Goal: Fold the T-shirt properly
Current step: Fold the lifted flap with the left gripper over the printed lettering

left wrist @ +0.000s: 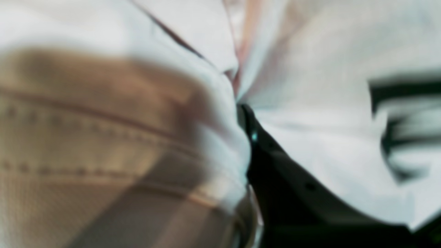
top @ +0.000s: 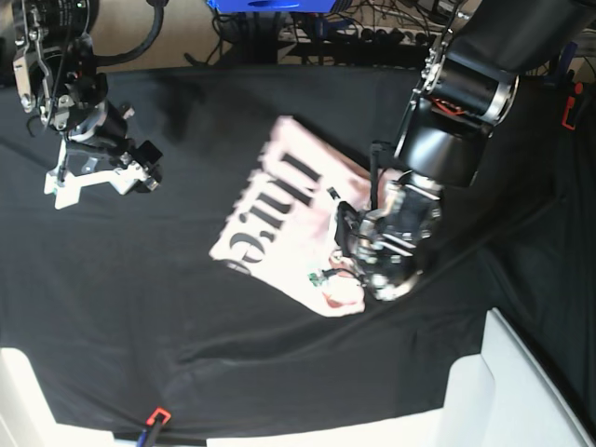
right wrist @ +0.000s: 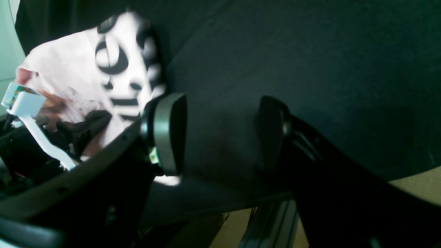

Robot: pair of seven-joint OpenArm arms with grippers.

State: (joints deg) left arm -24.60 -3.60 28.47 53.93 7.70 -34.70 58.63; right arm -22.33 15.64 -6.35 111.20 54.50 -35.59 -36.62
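The pale pink T-shirt [top: 279,214] lies partly folded on the black table cloth [top: 186,307], its black lettering facing up. My left gripper [top: 361,268] is down on the shirt's near right edge. In the blurred left wrist view it [left wrist: 241,106] seems shut on bunched shirt fabric [left wrist: 310,69]. A stitched hem [left wrist: 86,137] drapes over one finger, and the other finger [left wrist: 272,165] shows black. My right gripper [top: 140,168] hangs over bare cloth at the far left, away from the shirt. In its wrist view it [right wrist: 220,137] is open and empty, with the shirt [right wrist: 75,65] up left.
A white surface [top: 521,391] lies at the near right corner. An orange clamp [top: 156,416] grips the cloth's near edge and a red one [top: 566,107] the right edge. Blue gear and cables [top: 270,5] sit behind the table. The table edge and tan floor [right wrist: 417,186] show below.
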